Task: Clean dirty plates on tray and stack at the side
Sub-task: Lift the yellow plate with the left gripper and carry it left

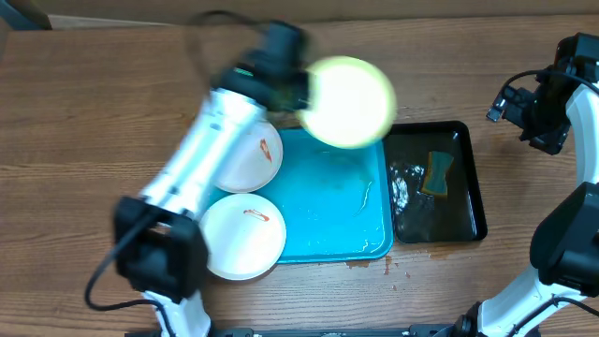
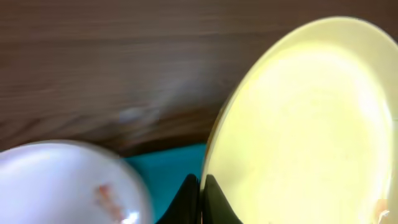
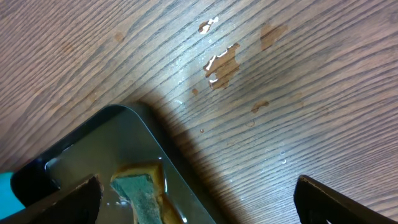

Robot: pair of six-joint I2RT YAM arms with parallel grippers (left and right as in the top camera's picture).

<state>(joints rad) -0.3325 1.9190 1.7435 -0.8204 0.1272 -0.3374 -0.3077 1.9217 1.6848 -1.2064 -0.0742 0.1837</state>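
The left arm stretches diagonally from the near left corner toward the far side of the turquoise tray. It passes over two smooth round white plates with reddish smears at that tray's left end. The left gripper pinches the rim of the glossy pale yellow-green plate, which is blurred and seemingly held above the tray's far rim. Further right, a narrow black tray holds a sponge. The right gripper hovers over the wood-grain table, jaws spread wide.
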